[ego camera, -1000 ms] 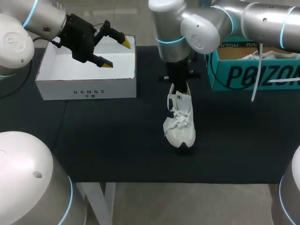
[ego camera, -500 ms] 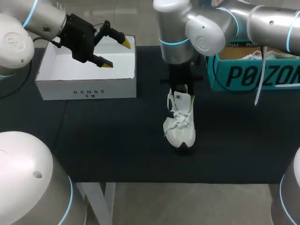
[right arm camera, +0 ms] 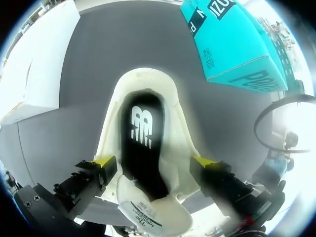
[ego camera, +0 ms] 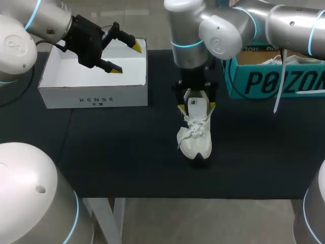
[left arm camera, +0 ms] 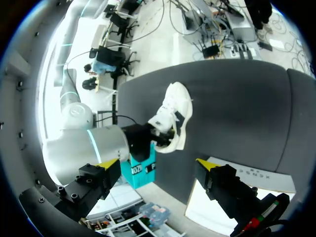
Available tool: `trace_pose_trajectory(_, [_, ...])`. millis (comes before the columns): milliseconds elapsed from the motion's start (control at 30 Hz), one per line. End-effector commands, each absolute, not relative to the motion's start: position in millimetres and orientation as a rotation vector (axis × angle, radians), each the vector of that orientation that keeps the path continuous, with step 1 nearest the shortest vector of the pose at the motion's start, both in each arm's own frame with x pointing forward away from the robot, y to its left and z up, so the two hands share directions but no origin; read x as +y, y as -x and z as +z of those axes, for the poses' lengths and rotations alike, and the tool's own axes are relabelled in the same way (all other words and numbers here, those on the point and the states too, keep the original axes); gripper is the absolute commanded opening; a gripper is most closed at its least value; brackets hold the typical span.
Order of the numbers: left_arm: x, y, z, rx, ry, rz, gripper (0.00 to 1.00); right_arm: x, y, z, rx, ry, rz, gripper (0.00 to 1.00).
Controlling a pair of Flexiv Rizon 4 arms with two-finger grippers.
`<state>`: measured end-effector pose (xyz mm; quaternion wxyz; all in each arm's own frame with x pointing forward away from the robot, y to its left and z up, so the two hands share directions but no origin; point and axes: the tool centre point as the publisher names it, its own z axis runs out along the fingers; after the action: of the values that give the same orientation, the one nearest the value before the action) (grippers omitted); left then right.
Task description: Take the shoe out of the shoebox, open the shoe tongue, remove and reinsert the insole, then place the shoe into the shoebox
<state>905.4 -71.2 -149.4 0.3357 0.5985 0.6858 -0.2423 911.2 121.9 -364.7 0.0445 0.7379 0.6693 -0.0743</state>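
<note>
Though my right arm hides its heel from above, the white laced shoe (ego camera: 195, 137) sits mid-table (ego camera: 117, 152), my right gripper (right arm camera: 154, 162) spread astride its collar; whether the tips touch, I cannot tell. A smooth black insole (right arm camera: 143, 148) lies inside. My left gripper (ego camera: 126, 58) hangs spread over the white cardboard box (ego camera: 94, 94).

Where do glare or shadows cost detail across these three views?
Right wrist view: the white shoebox is washed out, and the insole is dark inside the shoe. Head view: the light is even, shoe clear against the dark table. Left wrist view: the white shoebox's inside is blank white under the left gripper.
</note>
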Motion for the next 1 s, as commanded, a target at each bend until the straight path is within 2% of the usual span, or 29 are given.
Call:
trace_pose_trajectory(33, [-71.3, -905.3, -149.5, 1.79, -1.562, -0.628, 1.0, 123.4, -910.4, -363.3, 2.045, -2.249, -0.229, 1.0])
trace_pose_trajectory(1000, [-71.3, -905.3, -149.5, 1.79, -1.562, -0.628, 1.0, 129.2, -884.3, -341.6, 2.044, -2.202, -0.287, 1.0])
